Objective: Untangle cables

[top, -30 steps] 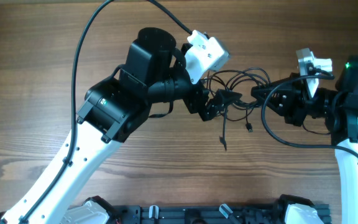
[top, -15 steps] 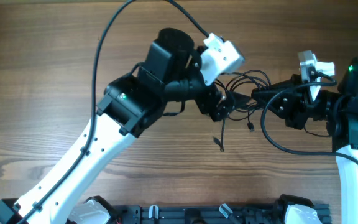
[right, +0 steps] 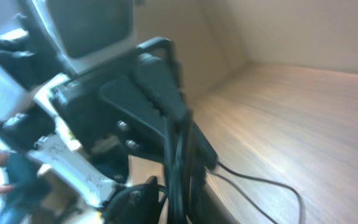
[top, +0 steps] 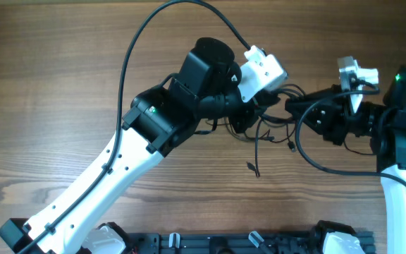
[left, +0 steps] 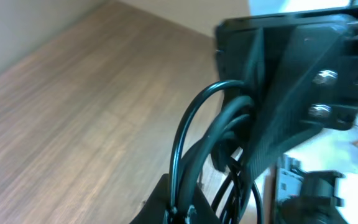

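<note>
The cables [top: 268,130] are a small tangle of thin black wires between my two grippers at the middle right of the table. One loose strand [top: 255,166] trails toward the front, and a small plug [top: 290,146] lies beside it. My left gripper [top: 249,118] is shut on the bundle's left side. In the left wrist view the black strands [left: 188,140] run straight down into its closed jaws [left: 179,214]. My right gripper [top: 291,106] meets the bundle from the right. Strands [right: 176,155] run down past its fingers, but blur hides how the jaws stand.
The wooden table [top: 62,77] stretches to the left and front. A thick black arm cable [top: 129,56] arches over the left arm, and another loops below the right wrist [top: 309,152]. A black rail [top: 217,243] with fittings runs along the front edge.
My left arm has swung right toward the right gripper, and its open jaws have shut on the bundle. The tangle and its loose strand shifted slightly right.
</note>
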Controlling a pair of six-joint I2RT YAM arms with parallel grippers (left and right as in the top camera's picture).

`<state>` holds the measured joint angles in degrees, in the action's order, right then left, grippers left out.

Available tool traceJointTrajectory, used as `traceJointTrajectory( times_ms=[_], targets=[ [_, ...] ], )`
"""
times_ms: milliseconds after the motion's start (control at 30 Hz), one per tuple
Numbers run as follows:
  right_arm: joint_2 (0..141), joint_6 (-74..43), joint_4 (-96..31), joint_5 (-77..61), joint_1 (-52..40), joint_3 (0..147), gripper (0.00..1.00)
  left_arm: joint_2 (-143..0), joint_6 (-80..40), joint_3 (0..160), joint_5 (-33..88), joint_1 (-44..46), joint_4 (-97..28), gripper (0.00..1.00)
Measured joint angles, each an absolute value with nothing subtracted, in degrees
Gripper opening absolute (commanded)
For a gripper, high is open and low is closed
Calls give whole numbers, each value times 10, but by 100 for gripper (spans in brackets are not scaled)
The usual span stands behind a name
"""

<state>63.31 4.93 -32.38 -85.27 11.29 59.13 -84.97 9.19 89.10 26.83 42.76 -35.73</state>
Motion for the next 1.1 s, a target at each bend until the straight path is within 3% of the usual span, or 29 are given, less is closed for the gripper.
traceJointTrajectory(
  times_ms=[67, 200, 467, 600, 800, 1000, 1100],
  targets=[
    [633, 14, -331, -796, 113, 592, 74, -851, 73, 891, 216, 428, -360, 4],
    [632, -46, -349, -694, 113, 592, 78, -853, 13, 891, 91, 428, -375, 4],
    [632, -150, -357, -644, 113, 592, 77, -853, -62, 891, 14, 430, -361, 4],
    [632, -173, -357, -663, 113, 592, 62, -853, -70, 891, 16, 448, -340, 4],
    [632, -209, -357, -686, 113, 592, 56, -853, -73, 891, 18, 472, -315, 4],
    [632, -209, -357, -688, 113, 592, 56, -853, -76, 891, 25, 473, -301, 4],
    [632, -170, -364, -687, 113, 592, 64, -853, -59, 891, 29, 473, -299, 4]
  ],
)
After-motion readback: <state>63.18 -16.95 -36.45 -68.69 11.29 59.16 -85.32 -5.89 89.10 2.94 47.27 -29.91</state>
